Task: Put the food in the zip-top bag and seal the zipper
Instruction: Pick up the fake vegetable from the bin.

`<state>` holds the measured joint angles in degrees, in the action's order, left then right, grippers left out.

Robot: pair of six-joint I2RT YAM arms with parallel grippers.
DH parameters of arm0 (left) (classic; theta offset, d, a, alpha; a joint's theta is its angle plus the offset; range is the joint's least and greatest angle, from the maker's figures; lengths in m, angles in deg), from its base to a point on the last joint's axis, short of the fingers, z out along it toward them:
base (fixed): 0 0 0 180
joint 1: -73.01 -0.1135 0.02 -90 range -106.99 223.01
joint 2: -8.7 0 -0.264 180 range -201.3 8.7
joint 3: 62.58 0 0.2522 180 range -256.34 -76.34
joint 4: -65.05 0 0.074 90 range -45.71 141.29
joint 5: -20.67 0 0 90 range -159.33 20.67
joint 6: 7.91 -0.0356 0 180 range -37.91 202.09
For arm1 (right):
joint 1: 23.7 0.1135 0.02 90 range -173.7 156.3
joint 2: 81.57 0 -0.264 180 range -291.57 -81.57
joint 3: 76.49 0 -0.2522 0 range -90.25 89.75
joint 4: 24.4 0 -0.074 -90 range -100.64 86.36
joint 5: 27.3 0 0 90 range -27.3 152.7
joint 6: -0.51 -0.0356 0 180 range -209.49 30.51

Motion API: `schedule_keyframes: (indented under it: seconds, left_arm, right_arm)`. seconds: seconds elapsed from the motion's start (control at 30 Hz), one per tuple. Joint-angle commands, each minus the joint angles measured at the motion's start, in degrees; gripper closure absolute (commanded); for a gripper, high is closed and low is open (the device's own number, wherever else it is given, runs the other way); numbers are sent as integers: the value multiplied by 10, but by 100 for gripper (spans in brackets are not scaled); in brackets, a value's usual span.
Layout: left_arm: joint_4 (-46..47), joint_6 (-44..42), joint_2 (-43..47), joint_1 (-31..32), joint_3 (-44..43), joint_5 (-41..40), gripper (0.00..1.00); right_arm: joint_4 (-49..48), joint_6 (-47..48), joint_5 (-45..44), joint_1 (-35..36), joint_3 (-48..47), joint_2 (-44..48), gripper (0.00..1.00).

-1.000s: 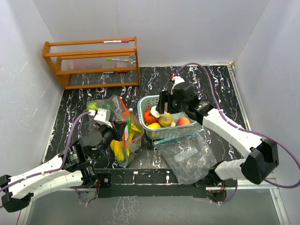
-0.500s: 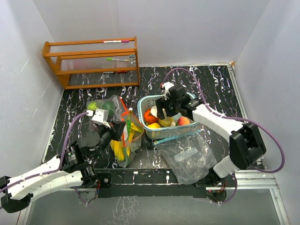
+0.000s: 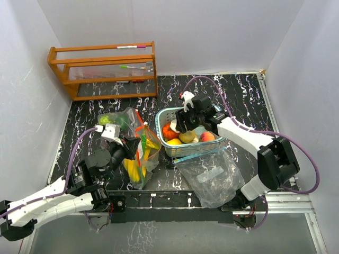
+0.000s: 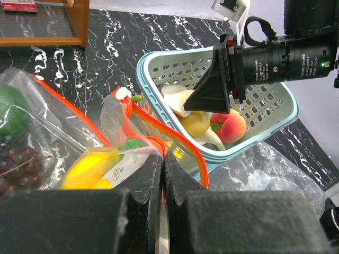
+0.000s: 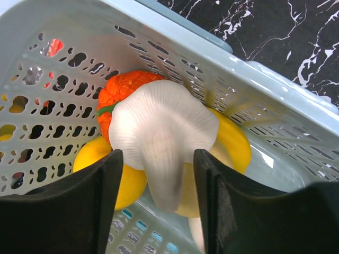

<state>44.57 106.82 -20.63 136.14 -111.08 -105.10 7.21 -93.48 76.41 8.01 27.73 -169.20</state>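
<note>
Spread in the basket (image 5: pixel 58 58), the right claw (image 5: pixel 156 164) straddles the white toy mushroom (image 5: pixel 164 119), likely light, hard and slick, so best pinched across its narrow stem between the fingers, while the left claw (image 4: pixel 163 161), pressed together, pinches the zip-top bag (image 4: pixel 159 127) at its orange rim

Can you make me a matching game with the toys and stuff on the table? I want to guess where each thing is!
Things
1. mushroom toy
2. peach
3. banana
4. wooden rack

Places
A. inside the zip-top bag
B. by the back wall
C. lying in the basket, no fingers around it
D. between the fingers of the right gripper

Pairs: 1-D, 2-C, 3-A, 4-B
</note>
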Motion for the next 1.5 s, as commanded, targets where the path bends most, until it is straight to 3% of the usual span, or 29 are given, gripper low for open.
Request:
schedule_keyframes:
  seconds: [0.0, 0.1, 0.2, 0.33, 0.47, 0.53, 0.67, 0.8, 1.0, 1.27, 1.47]
  left_arm:
    - [21, 4, 7, 1, -1, -11, 100]
    - [19, 6, 5, 0, -2, -10, 100]
    - [16, 8, 9, 1, 1, -10, 100]
    - [16, 11, 16, 1, 2, -10, 100]
    - [14, 15, 18, 1, 3, -8, 100]
    - [13, 16, 20, 1, 4, -7, 100]
    - [12, 16, 21, 1, 3, -6, 100]
    - [8, 17, 22, 1, 1, -7, 100]
    - [7, 19, 20, 1, -2, -7, 100]
    - [18, 16, 5, 1, -3, -1, 100]
    - [38, 9, -10, 1, -1, -1, 100]
  right_arm:
    - [-29, 15, 23, -1, -6, 4, 47]
    - [-13, 15, 38, -1, -5, -1, 54]
    - [-9, 12, 41, -1, 3, 7, 55]
    - [-8, 12, 27, -1, 14, 17, 42]
    - [-7, 7, 26, -1, 16, 16, 42]
    - [-8, 5, 26, -1, 16, 15, 47]
    - [-10, -1, 21, -1, 14, 19, 73]
    - [4, -4, 10, -1, -7, 46, 88]
    - [76, -1, 5, -1, -80, 113, 92]
    - [149, 22, 83, 12, -159, 159, 92]
    - [150, -3, 76, 100, -161, 151, 92]
